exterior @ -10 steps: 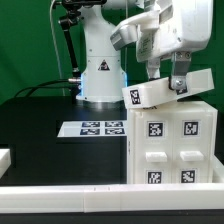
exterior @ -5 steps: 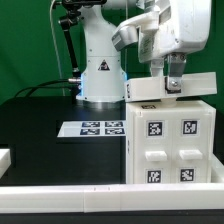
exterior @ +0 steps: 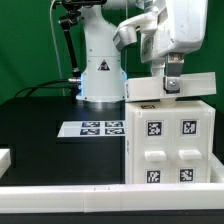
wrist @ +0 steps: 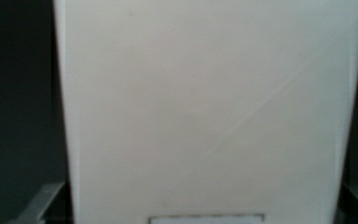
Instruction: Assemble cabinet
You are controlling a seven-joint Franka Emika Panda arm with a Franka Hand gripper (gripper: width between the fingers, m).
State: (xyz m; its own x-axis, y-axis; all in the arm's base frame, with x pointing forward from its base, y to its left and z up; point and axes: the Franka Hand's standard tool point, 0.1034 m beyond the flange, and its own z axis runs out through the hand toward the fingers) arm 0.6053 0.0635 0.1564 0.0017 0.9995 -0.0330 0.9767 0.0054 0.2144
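Note:
The cabinet [exterior: 170, 145] is a white box at the exterior view's right, with square tags and drawer-like panels on its front. A flat white top panel [exterior: 165, 90] lies level on its top edge. My gripper [exterior: 172, 84] comes down from above and its fingers are shut on this panel near its middle. In the wrist view the panel [wrist: 202, 100] fills almost the whole picture. The dark fingers [wrist: 44, 200] show only dimly at its two sides, and my gripper [wrist: 204, 205] straddles it.
The marker board [exterior: 95, 128] lies on the black table left of the cabinet. The arm's white base [exterior: 100, 70] stands behind it. A long white border rail [exterior: 90, 196] runs along the front. A small white piece [exterior: 5, 157] lies at the far left.
The panel was tilted above the cabinet one second ago. It has come down and now lies level on the cabinet top, with the gripper still on it.

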